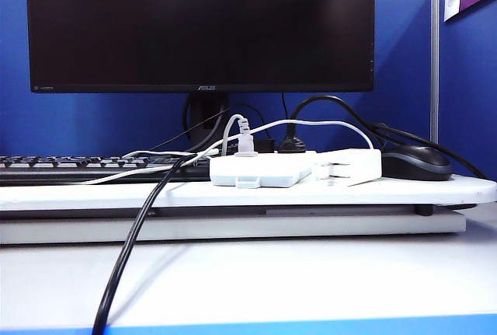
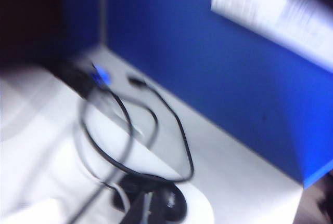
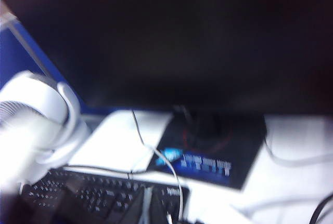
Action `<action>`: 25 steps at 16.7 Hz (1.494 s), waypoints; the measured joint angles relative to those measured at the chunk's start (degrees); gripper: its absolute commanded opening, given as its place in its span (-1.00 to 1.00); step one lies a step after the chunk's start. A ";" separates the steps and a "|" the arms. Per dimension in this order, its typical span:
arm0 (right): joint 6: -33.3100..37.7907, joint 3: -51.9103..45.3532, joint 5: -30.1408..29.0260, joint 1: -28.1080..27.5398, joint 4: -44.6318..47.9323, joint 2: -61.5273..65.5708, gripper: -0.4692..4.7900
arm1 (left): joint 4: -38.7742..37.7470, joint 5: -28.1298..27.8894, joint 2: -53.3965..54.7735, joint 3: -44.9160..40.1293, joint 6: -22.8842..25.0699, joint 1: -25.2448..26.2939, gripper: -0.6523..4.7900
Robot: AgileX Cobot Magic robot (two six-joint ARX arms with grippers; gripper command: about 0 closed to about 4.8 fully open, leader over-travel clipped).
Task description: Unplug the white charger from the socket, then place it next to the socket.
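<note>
The white charger [image 1: 351,165] is seen lying unplugged just right of the socket [image 1: 262,169] on the raised bench [image 1: 233,195] board, while both grippers, out of view, are closed, jaws holding nothing.

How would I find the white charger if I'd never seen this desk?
Find the big black monitor; below it lies a flat white socket strip. The white charger is the plain block touching the strip's right end, left of the black mouse.

My front camera looks level across the white desk [image 1: 248,273]; both wrist cameras look down, the left seeing the black mouse [image 1: 415,162] and the right the dark keyboard [image 3: 104,195].
</note>
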 measured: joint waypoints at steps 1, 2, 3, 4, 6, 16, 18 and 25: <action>-1.66 0.02 0.00 0.00 0.02 -1.88 -0.84 | -2.03 -1.77 -3.37 0.00 0.61 0.00 -0.78; -3.74 0.02 0.00 -0.02 -0.17 -3.19 -0.84 | -3.72 -3.21 -6.51 0.00 0.90 -0.04 -0.78; -6.71 -0.02 0.13 0.00 -1.95 -4.66 -0.84 | -5.44 -5.77 -10.10 0.31 0.98 -0.79 -0.78; -8.66 -0.33 1.03 0.00 -4.59 -6.03 -0.84 | -7.08 -9.51 -13.20 0.31 1.11 -2.01 -0.78; -11.17 -5.05 4.13 0.00 -6.21 -11.39 -0.84 | -10.03 -15.12 -20.87 0.24 4.76 -5.77 -0.78; -11.50 -50.56 6.73 0.09 -1.16 -48.59 -0.84 | -37.77 -23.67 -39.95 -0.07 7.61 -18.51 -0.78; -11.47 -56.94 8.39 0.09 -3.15 -55.30 -0.84 | -37.99 -23.82 -42.75 -0.07 7.61 -18.51 -0.78; -10.84 -66.62 22.18 0.22 -3.54 -59.04 -0.84 | -43.80 -24.02 -52.13 -4.13 7.58 -18.53 -0.78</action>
